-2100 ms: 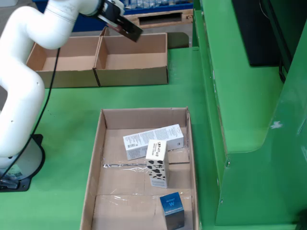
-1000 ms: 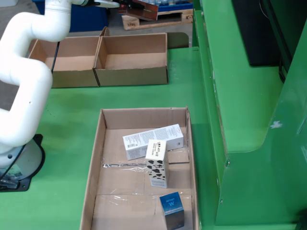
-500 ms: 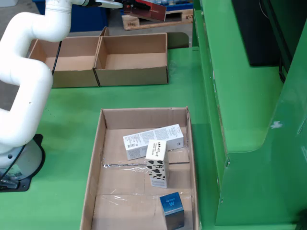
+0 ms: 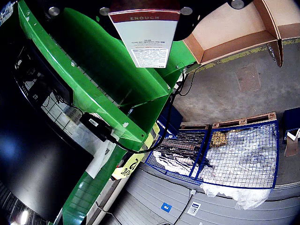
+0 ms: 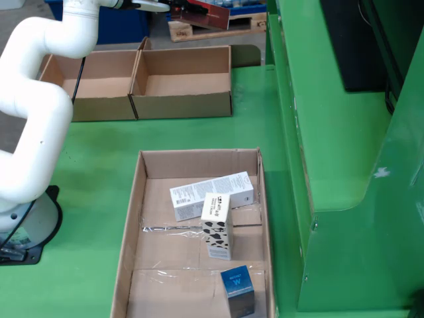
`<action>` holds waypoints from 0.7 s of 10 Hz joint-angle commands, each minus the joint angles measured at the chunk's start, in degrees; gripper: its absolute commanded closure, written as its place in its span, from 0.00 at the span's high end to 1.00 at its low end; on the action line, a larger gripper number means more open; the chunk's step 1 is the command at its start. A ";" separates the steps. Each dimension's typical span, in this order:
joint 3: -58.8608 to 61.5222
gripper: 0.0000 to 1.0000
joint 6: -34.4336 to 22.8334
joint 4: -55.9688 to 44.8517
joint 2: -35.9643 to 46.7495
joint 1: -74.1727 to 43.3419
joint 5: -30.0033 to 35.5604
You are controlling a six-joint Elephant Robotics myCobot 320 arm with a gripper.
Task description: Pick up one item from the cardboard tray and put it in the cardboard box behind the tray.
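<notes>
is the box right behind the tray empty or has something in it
Empty as far as shown: the cardboard box shows only bare floor; the red-and-white carton, held by the pincer, is beyond it.

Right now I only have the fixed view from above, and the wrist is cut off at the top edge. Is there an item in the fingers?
Observer: Yes. The view that rides on the gripper shows a held box. It has a white face with a printed label and a red band reading ENOUGH.
Operator: Is it over the drop box?
Observer: Can't confirm. In that view a cardboard box shows only in the upper right corner, to the right of the held box.
Operator: What's the camera pointed at?
Observer: Mostly floor and a blue wire cage with crumpled plastic inside.
</notes>
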 commanded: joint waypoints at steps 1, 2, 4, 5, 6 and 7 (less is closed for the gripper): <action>1.58 0.00 -0.01 0.87 1.70 0.38 -0.83; 1.58 0.00 -0.01 0.87 1.70 0.38 -0.83; 1.58 0.00 -0.10 0.87 1.70 0.38 -0.83; 1.58 0.00 -0.10 0.87 1.70 0.38 -0.83; 1.58 0.00 -0.10 0.86 -0.12 -0.97 -0.83; 1.58 0.00 -0.10 0.86 -0.12 -0.97 -0.83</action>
